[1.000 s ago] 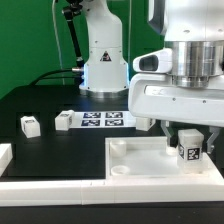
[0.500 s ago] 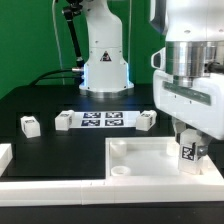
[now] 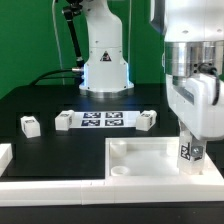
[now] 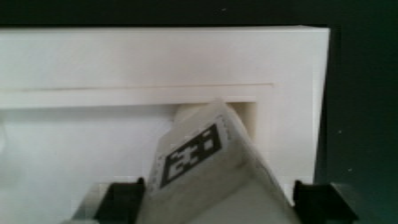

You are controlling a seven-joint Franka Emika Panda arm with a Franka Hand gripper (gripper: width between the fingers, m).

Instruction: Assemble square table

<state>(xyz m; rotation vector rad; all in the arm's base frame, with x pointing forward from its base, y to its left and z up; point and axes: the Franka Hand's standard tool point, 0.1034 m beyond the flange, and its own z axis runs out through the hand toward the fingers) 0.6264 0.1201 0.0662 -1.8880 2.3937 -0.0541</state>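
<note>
The white square tabletop (image 3: 140, 157) with its raised rim and round corner sockets lies at the front of the table. My gripper (image 3: 190, 151) is shut on a white tagged leg (image 3: 190, 153) and holds it upright in the tabletop's corner at the exterior view's right. In the wrist view the leg (image 4: 214, 150) sits tilted between my gripper's (image 4: 217, 205) two dark fingers, above the tabletop's rim (image 4: 160, 60). Three other legs lie on the black table: one at the left (image 3: 30, 125), one by the marker board (image 3: 65, 120), one to its right (image 3: 146, 120).
The marker board (image 3: 101, 120) lies in the middle of the table. A long white rail (image 3: 60, 187) runs along the front edge, and another white piece (image 3: 4, 155) is at the left edge. The arm's white base (image 3: 104, 60) stands at the back.
My gripper has turned with the leg, which still stands in the tabletop's right corner. The leg behind it is now uncovered.
</note>
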